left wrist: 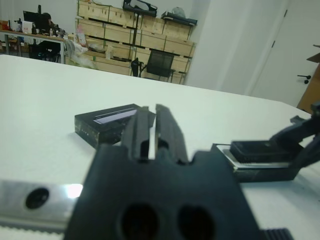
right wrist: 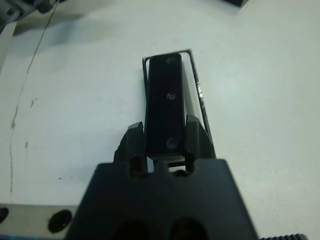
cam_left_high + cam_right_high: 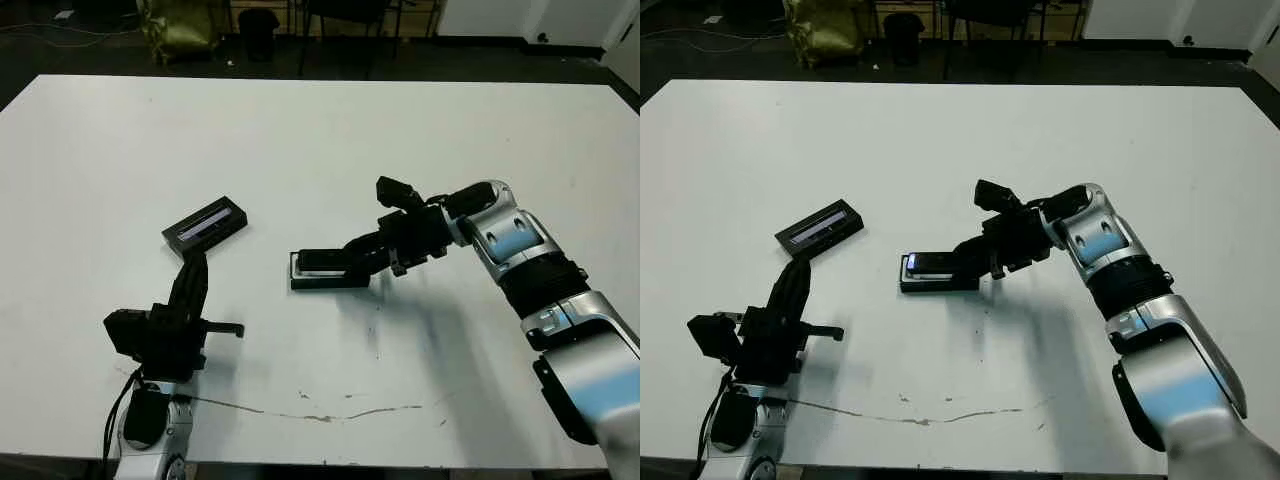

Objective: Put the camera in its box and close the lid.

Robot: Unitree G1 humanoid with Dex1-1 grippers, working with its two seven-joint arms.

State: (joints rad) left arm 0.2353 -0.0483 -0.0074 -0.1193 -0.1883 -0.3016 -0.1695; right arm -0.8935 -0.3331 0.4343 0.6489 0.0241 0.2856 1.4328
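The black camera (image 2: pixel 166 107) lies lengthwise over the box (image 2: pixel 197 95), and white lining shows along one side of it. My right gripper (image 2: pixel 165 134) is shut on the camera's near end, one finger on each long side. From the head, the camera (image 3: pixel 320 259) sits in the box (image 3: pixel 300 281) at the table's middle, its top above the rim. The lid (image 3: pixel 205 225), black with a pale strip, lies flat to the left of the box. My left gripper (image 3: pixel 195 260) is shut on nothing, a little in front of the lid and pointing at it.
A thin dark scratch line (image 3: pixel 300 412) crosses the white table near its front edge. Chairs and a bag (image 3: pixel 180 30) stand on the dark floor beyond the far edge. Bare table surrounds the box and the lid.
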